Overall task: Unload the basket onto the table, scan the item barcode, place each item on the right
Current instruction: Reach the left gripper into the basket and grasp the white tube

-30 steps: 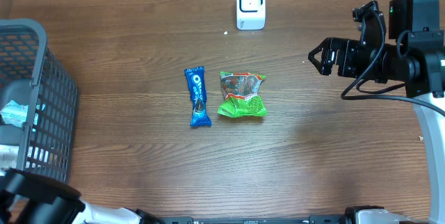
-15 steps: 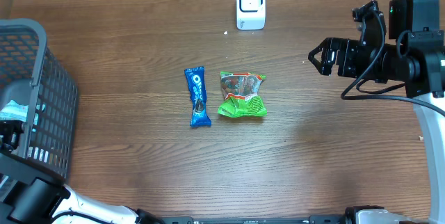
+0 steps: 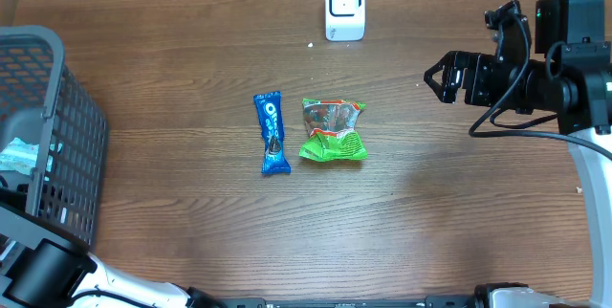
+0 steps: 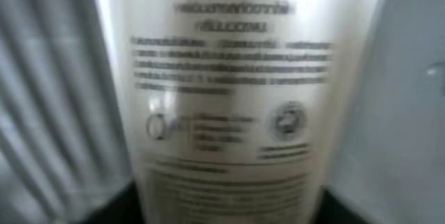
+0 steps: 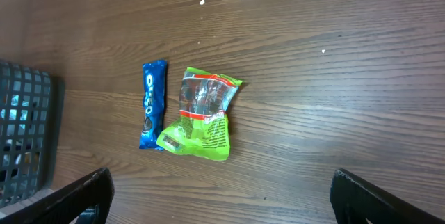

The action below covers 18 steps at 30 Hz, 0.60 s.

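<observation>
A white tube with rows of dark print (image 4: 226, 92) fills the left wrist view, blurred and very near. My left gripper (image 4: 226, 213) has its dark fingers pressed against the tube's two lower sides, inside the grey basket (image 3: 48, 126). No barcode shows on the side facing me. The white scanner (image 3: 344, 8) stands at the table's far edge. My right gripper (image 3: 438, 78) hovers at the right, open and with nothing in it, its fingertips (image 5: 83, 196) wide apart over bare wood.
A blue Oreo pack (image 3: 272, 133) and a green snack packet (image 3: 333, 130) lie side by side mid-table. The packet's barcode (image 5: 170, 140) faces up. The basket holds other light-coloured items (image 3: 19, 155). Cardboard walls border the far edge.
My left arm has shifted at the basket's near corner, reaching further in. The right arm and the table items have not moved.
</observation>
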{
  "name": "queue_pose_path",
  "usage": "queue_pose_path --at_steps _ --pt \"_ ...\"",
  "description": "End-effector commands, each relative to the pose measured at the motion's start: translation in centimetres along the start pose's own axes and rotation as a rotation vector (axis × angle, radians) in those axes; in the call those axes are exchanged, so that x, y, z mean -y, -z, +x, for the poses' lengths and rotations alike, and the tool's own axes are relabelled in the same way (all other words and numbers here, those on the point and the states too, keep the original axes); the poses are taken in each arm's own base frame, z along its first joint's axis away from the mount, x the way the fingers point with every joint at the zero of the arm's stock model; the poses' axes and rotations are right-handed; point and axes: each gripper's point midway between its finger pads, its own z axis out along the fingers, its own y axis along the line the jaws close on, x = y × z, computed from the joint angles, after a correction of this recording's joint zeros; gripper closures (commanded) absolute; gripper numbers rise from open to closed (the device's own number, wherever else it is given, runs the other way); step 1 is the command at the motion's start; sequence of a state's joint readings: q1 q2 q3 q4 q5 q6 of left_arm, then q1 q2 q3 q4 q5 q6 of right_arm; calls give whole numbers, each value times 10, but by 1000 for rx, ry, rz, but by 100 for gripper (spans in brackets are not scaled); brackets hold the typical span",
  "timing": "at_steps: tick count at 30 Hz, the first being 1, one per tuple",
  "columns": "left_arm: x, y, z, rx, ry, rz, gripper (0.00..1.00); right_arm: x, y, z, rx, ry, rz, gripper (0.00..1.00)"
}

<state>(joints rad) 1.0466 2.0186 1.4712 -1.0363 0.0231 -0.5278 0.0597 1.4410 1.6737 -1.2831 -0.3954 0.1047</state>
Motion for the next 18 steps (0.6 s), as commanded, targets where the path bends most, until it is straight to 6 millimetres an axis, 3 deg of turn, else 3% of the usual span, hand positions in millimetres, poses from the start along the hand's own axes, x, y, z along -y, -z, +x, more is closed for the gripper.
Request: queue_pose_path --at_steps 1,4,10,16,18 --pt "1 -5 4 -18 0 -6 81 -6 6 -6 26 16 -12 0" --pt "4 -4 6 -28 -9 9 94 -6 6 -6 27 17 -13 0" --pt "26 15 5 -49 -74 118 96 -6 6 -9 40 22 -15 0" --pt "51 80 -6 -13 -138 224 96 -6 4 -10 38 21 -15 0" --pt "66 120 -7 41 -197 282 96 -5 2 -10 31 18 -14 0"
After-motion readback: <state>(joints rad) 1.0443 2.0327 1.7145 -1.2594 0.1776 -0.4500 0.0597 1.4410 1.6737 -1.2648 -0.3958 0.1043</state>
